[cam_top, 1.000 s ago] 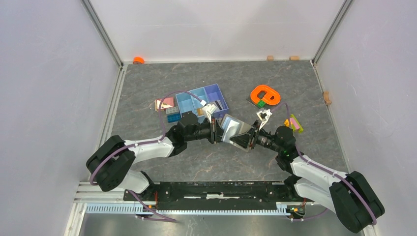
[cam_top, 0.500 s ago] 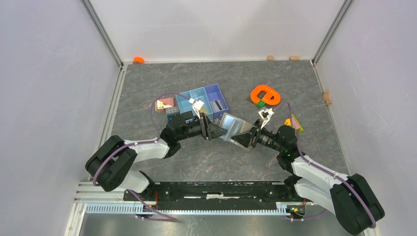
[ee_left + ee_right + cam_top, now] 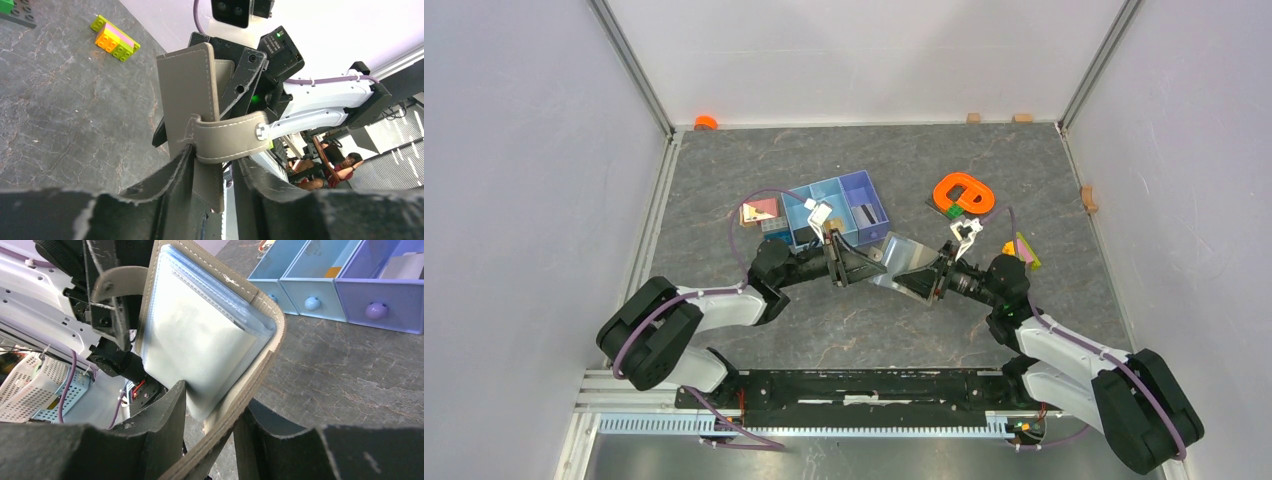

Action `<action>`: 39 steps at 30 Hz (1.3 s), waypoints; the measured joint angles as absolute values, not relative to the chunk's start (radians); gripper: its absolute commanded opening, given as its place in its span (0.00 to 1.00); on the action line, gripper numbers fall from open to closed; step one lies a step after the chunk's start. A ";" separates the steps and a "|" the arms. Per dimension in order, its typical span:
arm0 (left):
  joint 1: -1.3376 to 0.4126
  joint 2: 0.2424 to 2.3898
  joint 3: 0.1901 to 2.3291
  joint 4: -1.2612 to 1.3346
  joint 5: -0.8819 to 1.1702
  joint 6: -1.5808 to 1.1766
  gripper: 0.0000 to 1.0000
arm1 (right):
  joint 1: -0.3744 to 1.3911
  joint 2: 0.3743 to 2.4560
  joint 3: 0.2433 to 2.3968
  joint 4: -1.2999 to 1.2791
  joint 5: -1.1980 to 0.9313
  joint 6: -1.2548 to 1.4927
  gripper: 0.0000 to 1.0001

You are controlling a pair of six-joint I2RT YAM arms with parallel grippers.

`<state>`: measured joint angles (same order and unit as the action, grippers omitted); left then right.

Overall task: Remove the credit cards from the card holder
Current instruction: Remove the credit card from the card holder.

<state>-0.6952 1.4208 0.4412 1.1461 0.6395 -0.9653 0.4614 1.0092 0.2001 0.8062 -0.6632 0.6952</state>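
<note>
The grey-taupe card holder (image 3: 904, 262) hangs above the table between both grippers. My left gripper (image 3: 846, 266) is closing on its outer flap; in the left wrist view the card holder (image 3: 187, 95) stands upright with its snap strap (image 3: 230, 137) bent across, and my left gripper (image 3: 212, 187) has its fingers still apart around the flap below. My right gripper (image 3: 932, 280) is shut on the other cover. In the right wrist view my right gripper (image 3: 212, 412) grips the card holder (image 3: 265, 347) at its edge, beside the pale blue-grey sleeves (image 3: 195, 335). No separate credit card shows in the sleeves.
A blue-and-purple three-compartment tray (image 3: 839, 188) stands just behind the left gripper, with a pale card-like piece (image 3: 864, 213) in its purple end. Lego bricks (image 3: 762, 213) lie to its left. An orange ring (image 3: 964, 193) and a yellow-pink brick (image 3: 1022, 250) lie right.
My left gripper has risen and turned, and the card holder is open about as wide as before. The right gripper has stayed nearly in place.
</note>
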 measured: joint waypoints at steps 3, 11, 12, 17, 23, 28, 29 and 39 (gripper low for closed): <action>-0.695 1.421 0.442 1.132 0.638 -0.964 0.25 | 0.461 1.009 0.200 0.816 -0.675 0.702 0.06; -0.685 1.397 0.444 1.045 0.611 -0.946 0.02 | 0.456 1.009 0.200 0.814 -0.678 0.703 0.50; -0.685 1.393 0.444 1.038 0.607 -0.944 0.02 | 0.456 1.009 0.200 0.814 -0.679 0.702 0.60; -0.686 1.383 0.444 0.995 0.585 -0.923 0.02 | 0.456 1.001 0.199 0.814 -0.680 0.698 0.80; -0.727 1.382 0.444 0.966 0.535 -0.892 0.02 | 0.473 0.996 0.200 0.801 -0.648 0.682 0.83; -0.777 1.382 0.458 0.918 0.488 -0.846 0.02 | 0.500 1.015 0.200 0.761 -0.603 0.659 0.71; -0.781 1.382 0.459 0.912 0.484 -0.841 0.02 | 0.503 1.016 0.201 0.749 -0.592 0.653 0.65; -0.770 1.344 0.459 0.812 0.401 -0.787 0.02 | 0.501 1.008 0.223 0.621 -0.490 0.604 0.19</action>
<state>-0.7704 1.3437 0.4587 0.8120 0.4007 -0.7868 0.5014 1.0084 0.2226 0.6209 -0.4896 0.6044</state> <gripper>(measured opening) 0.048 0.257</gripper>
